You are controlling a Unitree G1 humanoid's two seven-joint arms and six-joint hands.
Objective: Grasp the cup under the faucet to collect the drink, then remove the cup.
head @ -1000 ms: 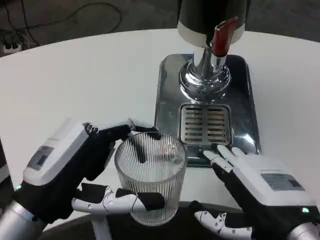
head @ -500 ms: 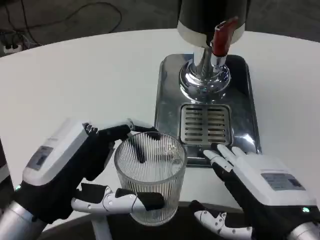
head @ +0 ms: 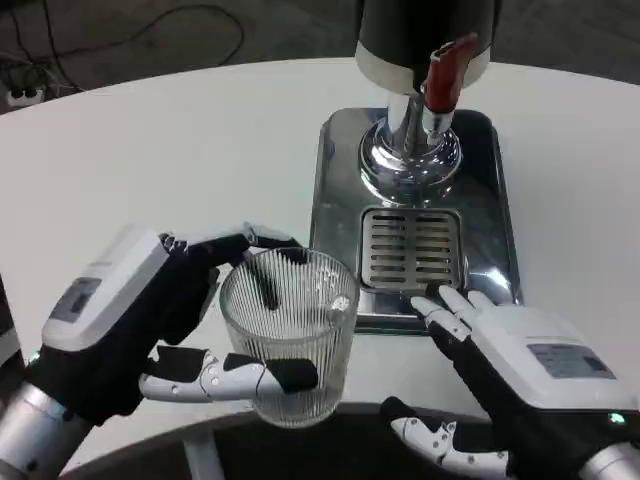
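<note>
Item: ribbed clear cup (head: 287,335), lower centre-left of the frame, at the near table (head: 150,150) edge, left of the steel drip tray (head: 335,190). It looks empty.

My left hand (head: 130,320), lower left, grips the cup: fingers behind its far wall, thumb across the near side.

My right hand (head: 510,375), lower right, holds nothing, fingers spread, tips at the tray's near edge.

Dispenser (head: 425,40), top centre-right, with red-handled faucet (head: 440,85) above the slotted grate (head: 412,248), well apart from the cup.
</note>
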